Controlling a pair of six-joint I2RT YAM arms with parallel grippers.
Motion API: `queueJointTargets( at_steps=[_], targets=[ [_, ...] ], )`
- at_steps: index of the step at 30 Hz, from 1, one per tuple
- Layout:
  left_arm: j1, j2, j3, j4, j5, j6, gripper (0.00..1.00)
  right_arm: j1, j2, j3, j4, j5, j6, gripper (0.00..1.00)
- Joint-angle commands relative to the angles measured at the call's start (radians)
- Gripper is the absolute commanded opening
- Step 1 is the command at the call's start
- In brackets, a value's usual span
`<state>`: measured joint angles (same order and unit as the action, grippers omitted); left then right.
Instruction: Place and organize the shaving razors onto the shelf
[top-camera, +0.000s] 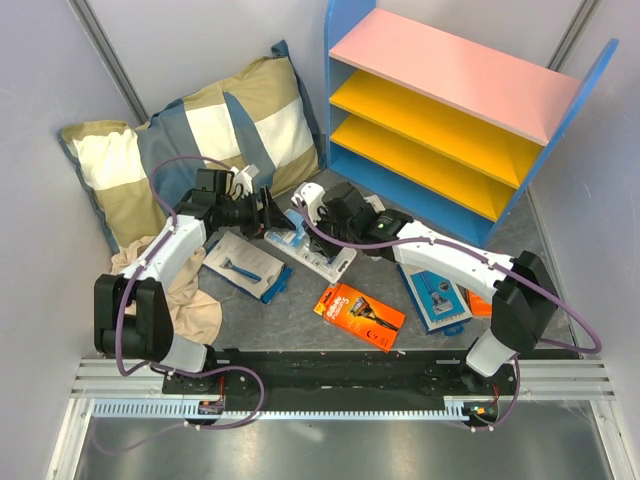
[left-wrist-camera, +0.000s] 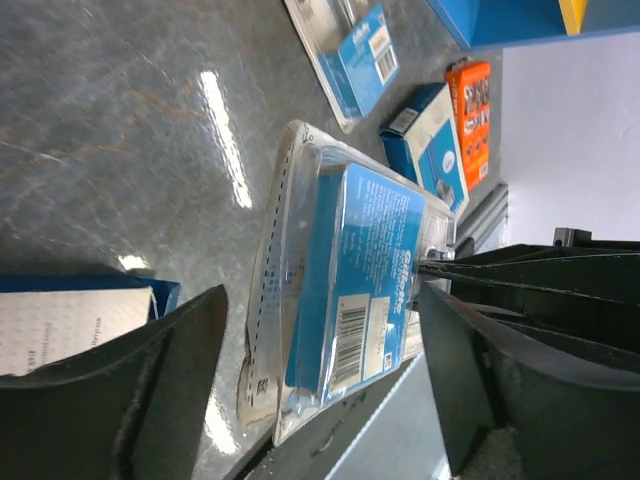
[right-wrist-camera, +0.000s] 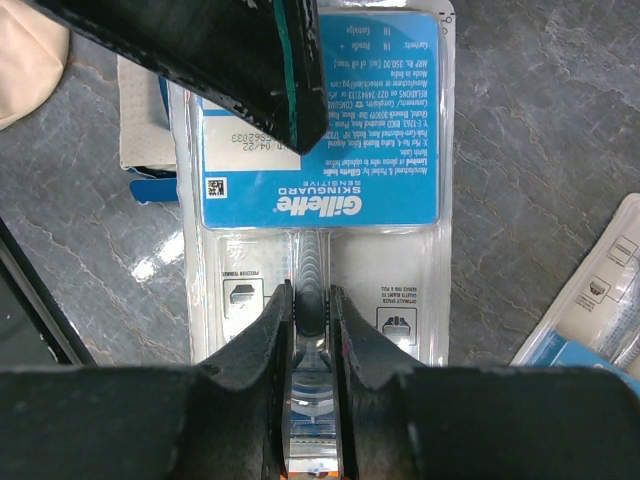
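Note:
My right gripper (right-wrist-camera: 312, 310) is shut on the clear handle bulge of a blister razor pack (right-wrist-camera: 320, 170) with a light-blue Gillette card, holding it well above the grey table. My left gripper (left-wrist-camera: 322, 300) is open, its fingers on either side of the same pack (left-wrist-camera: 360, 270) without touching it. In the top view both grippers (top-camera: 272, 212) (top-camera: 305, 212) meet over this pack (top-camera: 287, 237), left of the shelf (top-camera: 450, 70). The shelf's pink and yellow boards hold nothing.
On the table lie a second blister pack (top-camera: 325, 258), a blue/white box (top-camera: 240, 265), an orange box (top-camera: 358, 315), another blue/white box (top-camera: 435, 298) and an orange box (top-camera: 478, 303) partly under the right arm. A checked pillow (top-camera: 190, 140) and beige cloth (top-camera: 185, 300) lie at left.

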<state>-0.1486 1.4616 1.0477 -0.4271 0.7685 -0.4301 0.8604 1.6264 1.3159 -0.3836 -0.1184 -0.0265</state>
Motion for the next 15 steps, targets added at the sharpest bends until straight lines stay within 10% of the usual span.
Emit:
queueJointTargets(
  at_steps=[1, 9, 15],
  targets=[
    [-0.011, 0.005, -0.015, 0.042, 0.103, -0.002, 0.71, 0.018, -0.034, 0.025, 0.006, -0.023, -0.001, 0.07],
    [-0.014, 0.014, -0.023, 0.059, 0.140, -0.007, 0.24, 0.023, -0.054, 0.029, 0.002, 0.039, 0.025, 0.11],
    [-0.014, -0.013, -0.044, 0.137, 0.132, -0.076, 0.20, 0.022, -0.109, 0.016, 0.008, 0.262, 0.140, 0.59]
  ],
)
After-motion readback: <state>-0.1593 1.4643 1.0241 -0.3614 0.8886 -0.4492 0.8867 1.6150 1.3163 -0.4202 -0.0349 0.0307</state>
